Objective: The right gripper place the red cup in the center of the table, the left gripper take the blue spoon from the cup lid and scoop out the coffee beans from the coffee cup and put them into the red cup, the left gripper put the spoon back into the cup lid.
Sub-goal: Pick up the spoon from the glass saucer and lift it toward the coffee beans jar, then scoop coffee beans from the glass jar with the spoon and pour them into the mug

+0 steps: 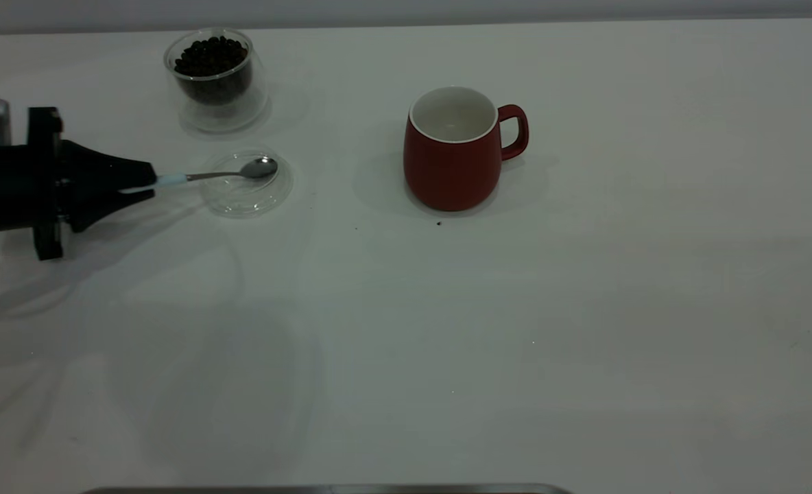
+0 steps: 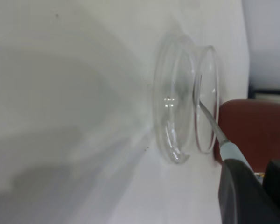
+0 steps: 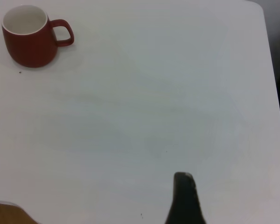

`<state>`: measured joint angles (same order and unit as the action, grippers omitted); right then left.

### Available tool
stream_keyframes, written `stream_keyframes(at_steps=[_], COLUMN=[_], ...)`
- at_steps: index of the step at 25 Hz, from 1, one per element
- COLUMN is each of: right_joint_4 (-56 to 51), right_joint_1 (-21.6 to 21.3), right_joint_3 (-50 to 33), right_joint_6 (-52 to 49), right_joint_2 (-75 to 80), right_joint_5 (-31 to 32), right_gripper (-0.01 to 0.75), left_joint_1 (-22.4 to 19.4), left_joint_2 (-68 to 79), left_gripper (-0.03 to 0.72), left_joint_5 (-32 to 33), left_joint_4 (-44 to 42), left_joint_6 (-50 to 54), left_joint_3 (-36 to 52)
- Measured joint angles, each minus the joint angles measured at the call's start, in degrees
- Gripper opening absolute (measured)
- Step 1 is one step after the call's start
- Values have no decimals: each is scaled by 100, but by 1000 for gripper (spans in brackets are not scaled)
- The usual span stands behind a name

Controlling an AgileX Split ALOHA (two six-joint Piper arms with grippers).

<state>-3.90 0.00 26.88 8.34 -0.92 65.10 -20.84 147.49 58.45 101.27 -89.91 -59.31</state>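
My left gripper (image 1: 153, 182) is shut on the pale-blue handle of the blue spoon (image 1: 228, 173) at the table's left. The spoon's silver bowl is over the clear cup lid (image 1: 245, 199); I cannot tell whether it touches the lid. The left wrist view shows my left gripper (image 2: 256, 170), the spoon neck (image 2: 210, 122) and the lid (image 2: 170, 135). The coffee cup (image 1: 215, 103) holding coffee beans (image 1: 210, 56) stands just behind the lid. The red cup (image 1: 454, 161) stands upright mid-table, handle to the right, empty. My right gripper (image 3: 184, 196) is open, far from the red cup (image 3: 30, 44).
The white table (image 1: 447, 343) stretches wide in front of and to the right of the red cup. A tiny dark speck (image 1: 439, 223) lies just in front of the red cup. The red cup also shows behind the lid in the left wrist view (image 2: 256, 126).
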Motion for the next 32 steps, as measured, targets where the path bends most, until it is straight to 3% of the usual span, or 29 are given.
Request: stream_keyframes(at_steps=[8, 15, 27, 32], right_joint_4=[0, 2, 2, 2], right_joint_1=[0, 0, 0, 0], right_joint_3=[0, 0, 0, 0], right_joint_6=[0, 0, 0, 0], right_joint_2=[0, 0, 0, 0], right_joint_5=[0, 0, -5, -6], right_gripper=[590, 590, 590, 590], left_joint_1=[-590, -789, -707, -357], left_joint_2=[0, -276, -1383, -1383], left_gripper=[124, 124, 124, 124], left_joint_5=[550, 549, 661, -24], left_joint_4=[-682, -885, -853, -846], left_joint_6=[420, 467, 541, -70], left_joint_3=[0, -43, -1082, -1267])
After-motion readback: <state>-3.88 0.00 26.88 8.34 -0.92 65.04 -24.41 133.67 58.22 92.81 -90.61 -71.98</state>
